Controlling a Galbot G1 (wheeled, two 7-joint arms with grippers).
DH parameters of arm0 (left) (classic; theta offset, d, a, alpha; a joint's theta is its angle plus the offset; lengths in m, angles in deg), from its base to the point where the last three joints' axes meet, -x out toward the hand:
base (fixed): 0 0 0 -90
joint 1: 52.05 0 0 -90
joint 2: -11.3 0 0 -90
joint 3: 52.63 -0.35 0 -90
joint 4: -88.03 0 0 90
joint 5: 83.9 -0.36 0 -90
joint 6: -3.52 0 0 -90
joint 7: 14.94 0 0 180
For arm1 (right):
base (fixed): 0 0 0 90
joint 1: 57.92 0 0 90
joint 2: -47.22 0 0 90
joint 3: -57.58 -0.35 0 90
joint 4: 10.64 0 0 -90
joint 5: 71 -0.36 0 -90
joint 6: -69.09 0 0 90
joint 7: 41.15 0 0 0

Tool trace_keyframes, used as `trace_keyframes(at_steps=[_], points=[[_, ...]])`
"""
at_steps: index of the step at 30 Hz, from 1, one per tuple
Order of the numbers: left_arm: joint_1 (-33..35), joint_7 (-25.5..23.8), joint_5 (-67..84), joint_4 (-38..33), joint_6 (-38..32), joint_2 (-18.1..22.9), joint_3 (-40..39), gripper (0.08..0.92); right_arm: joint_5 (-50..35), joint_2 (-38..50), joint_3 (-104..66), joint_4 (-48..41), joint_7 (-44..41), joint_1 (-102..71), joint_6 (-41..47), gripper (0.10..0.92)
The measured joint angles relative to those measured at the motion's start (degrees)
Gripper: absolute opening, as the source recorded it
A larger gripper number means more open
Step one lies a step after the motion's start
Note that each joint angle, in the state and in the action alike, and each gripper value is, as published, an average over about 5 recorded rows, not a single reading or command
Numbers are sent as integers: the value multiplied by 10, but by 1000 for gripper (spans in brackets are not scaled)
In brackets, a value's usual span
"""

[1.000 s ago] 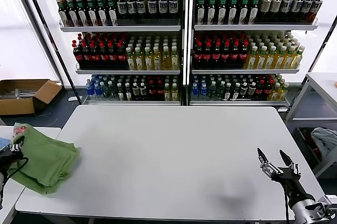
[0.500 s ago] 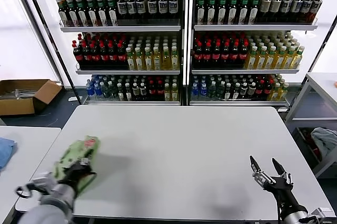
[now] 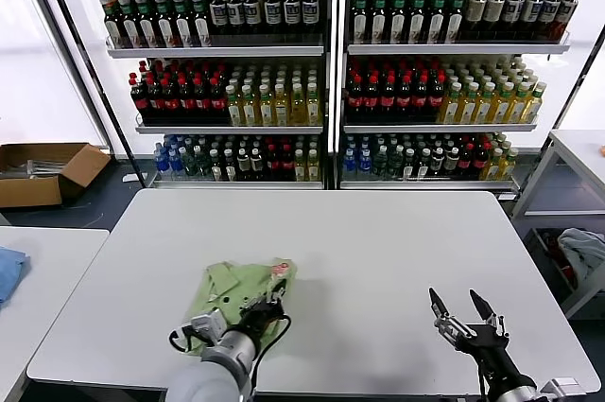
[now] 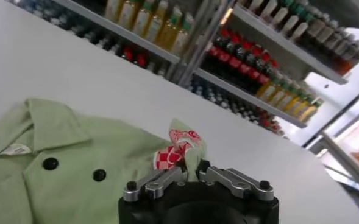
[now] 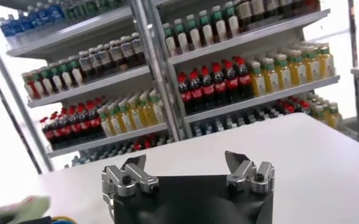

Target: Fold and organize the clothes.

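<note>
A light green polo shirt (image 3: 241,288) lies crumpled on the near left part of the white table (image 3: 378,260), collar and two dark buttons facing up. My left gripper (image 3: 267,307) pinches a raised fold of it beside the red-and-white checkered logo (image 4: 169,157), jaws pressed nearly together on the cloth, probably so I can drag the shirt to open table for spreading. My right gripper (image 3: 461,312) hovers over the near right edge, well apart from the shirt, jaws spread and holding nothing. Behind the table stand shelves of bottled drinks (image 3: 321,71). Nothing lies between my two grippers.
</note>
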Motion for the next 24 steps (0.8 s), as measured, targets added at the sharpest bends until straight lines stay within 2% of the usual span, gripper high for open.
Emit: trace_keyframes(at_steps=[11, 20, 24], points=[[4, 0, 62, -56, 3, -8, -10, 469, 33, 33, 66, -16, 19, 39, 43, 823], [34, -23, 102, -118, 6, -36, 73, 728, 41, 56, 172, -51, 46, 97, 90, 823], [53, -36, 102, -141, 7, -45, 110, 806, 47, 57, 227, -74, 63, 127, 112, 823]])
